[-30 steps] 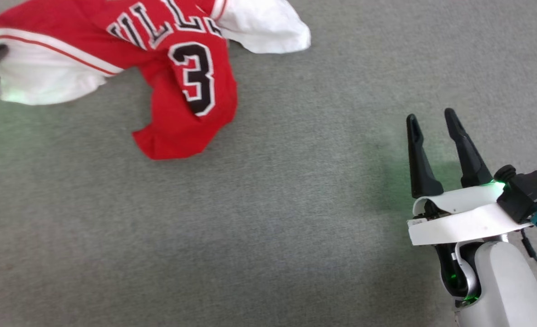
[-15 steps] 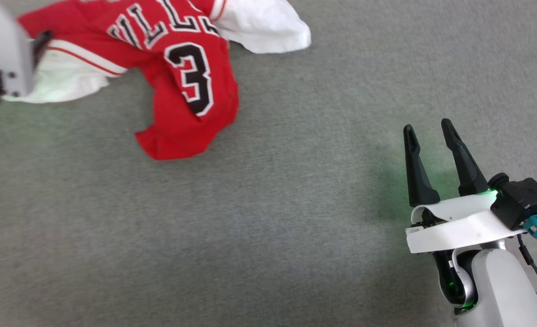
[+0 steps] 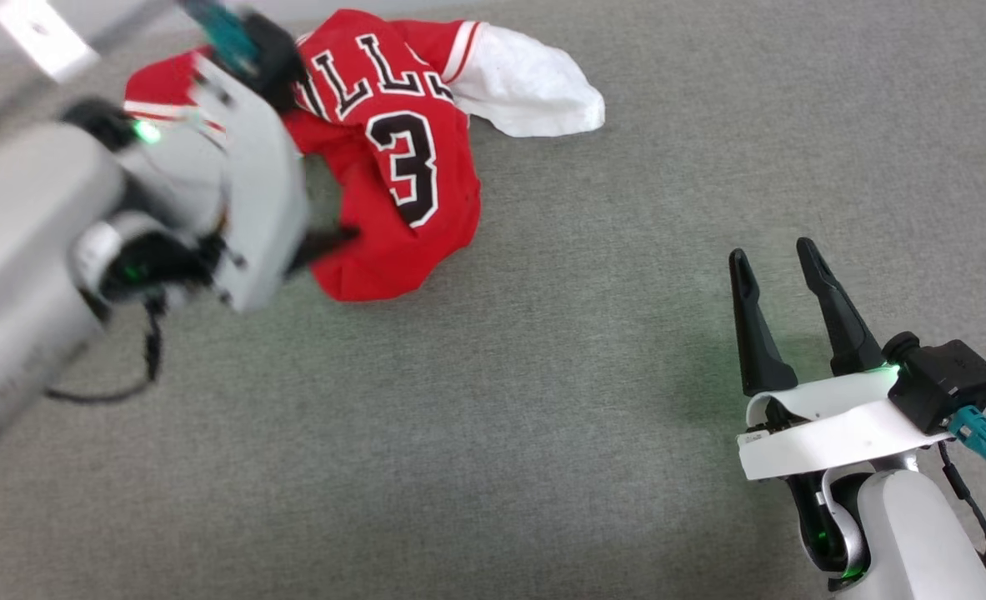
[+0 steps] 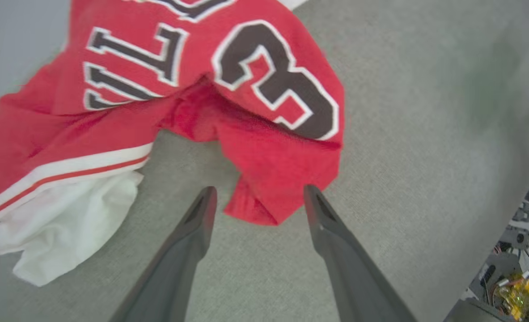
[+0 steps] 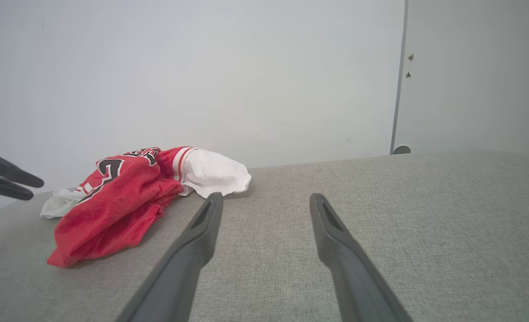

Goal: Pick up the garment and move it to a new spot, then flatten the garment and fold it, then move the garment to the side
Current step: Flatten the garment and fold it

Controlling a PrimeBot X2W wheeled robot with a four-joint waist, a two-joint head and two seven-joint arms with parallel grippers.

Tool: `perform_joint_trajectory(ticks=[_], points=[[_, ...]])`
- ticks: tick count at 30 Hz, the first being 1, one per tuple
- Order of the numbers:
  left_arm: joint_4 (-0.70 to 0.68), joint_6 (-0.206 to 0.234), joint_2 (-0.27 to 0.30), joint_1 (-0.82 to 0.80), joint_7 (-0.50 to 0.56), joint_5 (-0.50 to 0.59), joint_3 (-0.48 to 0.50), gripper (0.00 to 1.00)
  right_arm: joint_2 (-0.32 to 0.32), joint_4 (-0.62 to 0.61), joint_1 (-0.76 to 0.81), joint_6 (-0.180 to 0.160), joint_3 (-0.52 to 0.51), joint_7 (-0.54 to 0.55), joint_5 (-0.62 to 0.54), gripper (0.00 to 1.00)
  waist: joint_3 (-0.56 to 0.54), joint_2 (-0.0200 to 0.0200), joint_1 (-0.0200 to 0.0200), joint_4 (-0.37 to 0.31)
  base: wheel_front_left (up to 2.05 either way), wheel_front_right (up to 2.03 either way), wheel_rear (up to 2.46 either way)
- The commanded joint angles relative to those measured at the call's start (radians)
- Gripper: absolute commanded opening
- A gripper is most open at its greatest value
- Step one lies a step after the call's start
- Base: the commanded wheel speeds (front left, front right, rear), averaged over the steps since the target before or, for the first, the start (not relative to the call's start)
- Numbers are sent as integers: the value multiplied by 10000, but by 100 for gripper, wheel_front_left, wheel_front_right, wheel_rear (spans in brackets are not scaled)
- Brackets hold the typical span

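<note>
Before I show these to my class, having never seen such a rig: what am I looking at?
It is a two-armed robot. One picture comes from a camera on its head, looking down; the other two come from cameras on each wrist, looking along that hand's two dark fingers. On the grey fabric surface lies a crumpled red basketball jersey with white sleeves and a black number 3. The left hand is open near the jersey's lower hem; the right hand is open over bare surface. Neither holds anything.

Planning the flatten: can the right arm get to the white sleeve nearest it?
Likely yes: only bare grey surface lies between the open right gripper and that white sleeve; the left gripper hovers over the red hem.
</note>
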Motion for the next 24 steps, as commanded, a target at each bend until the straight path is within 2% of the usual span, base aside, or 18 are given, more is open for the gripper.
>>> perform_joint_trajectory(ticks=[1,6,15,16,17,18,21,24], points=[[-239,-14,-30,226,102,94,-49,100,8,-43,95,-3,17,-47,74,100,111,0,0,-133,0,0,0],[-564,76,-365,521,275,402,-59,100,8,-153,-17,-3,29,-47,230,100,402,0,0,-414,0,0,0],[1027,78,-893,796,-332,938,-24,100,11,-302,-234,-3,-19,-47,533,100,827,0,0,-969,0,0,0],[1194,58,-935,862,-310,979,-37,52,11,-302,-230,-3,-32,-47,542,100,838,0,0,-990,0,0,0],[1319,52,-960,926,-260,973,-47,31,12,-303,-226,-3,-45,-47,531,100,842,0,0,-1005,0,0,0],[1419,27,-977,988,-225,926,-60,0,11,-298,-217,-3,-66,-47,505,100,833,0,0,-1007,0,0,0],[1300,-26,-1002,1120,-2,618,-109,0,11,-271,-111,-3,-187,-47,462,100,730,0,0,-920,0,0,0],[666,-24,-768,871,206,413,-75,0,14,-255,-6,-3,-247,-47,389,100,581,0,0,-728,0,0,0]])
